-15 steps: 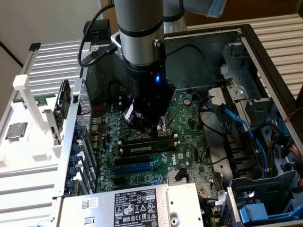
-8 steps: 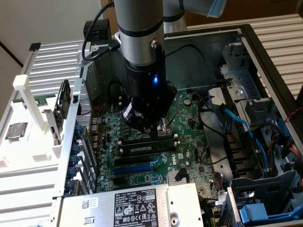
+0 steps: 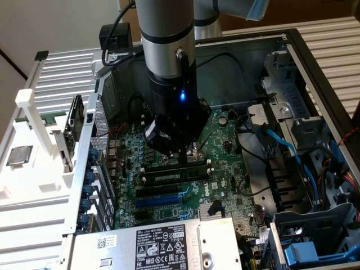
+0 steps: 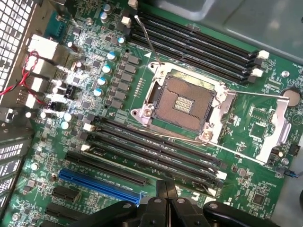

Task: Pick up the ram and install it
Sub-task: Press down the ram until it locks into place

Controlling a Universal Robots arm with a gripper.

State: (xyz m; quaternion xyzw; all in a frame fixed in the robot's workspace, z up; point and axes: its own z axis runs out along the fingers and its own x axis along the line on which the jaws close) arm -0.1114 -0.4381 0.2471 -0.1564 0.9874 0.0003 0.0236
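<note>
- Corrugated white benchtop [image 3: 50,214] is carrying an open computer case [image 3: 315,50], lying on its side beneath the grey robot arm [image 3: 166,34].
- Green motherboard [image 3: 225,135] is filling the case floor, its power supply [image 3: 152,244] sitting at the near edge.
- Empty processor socket [image 4: 182,101] is lying between two banks of black memory slots [image 4: 199,45].
- Ram [image 3: 174,177] is sitting in a slot near the motherboard's middle, just below the gripper [image 3: 185,154].
- Gripper fingers [image 4: 165,194] are pressing together, closed and holding nothing, hovering over the slots beside the blue expansion slot [image 4: 99,184].
</note>
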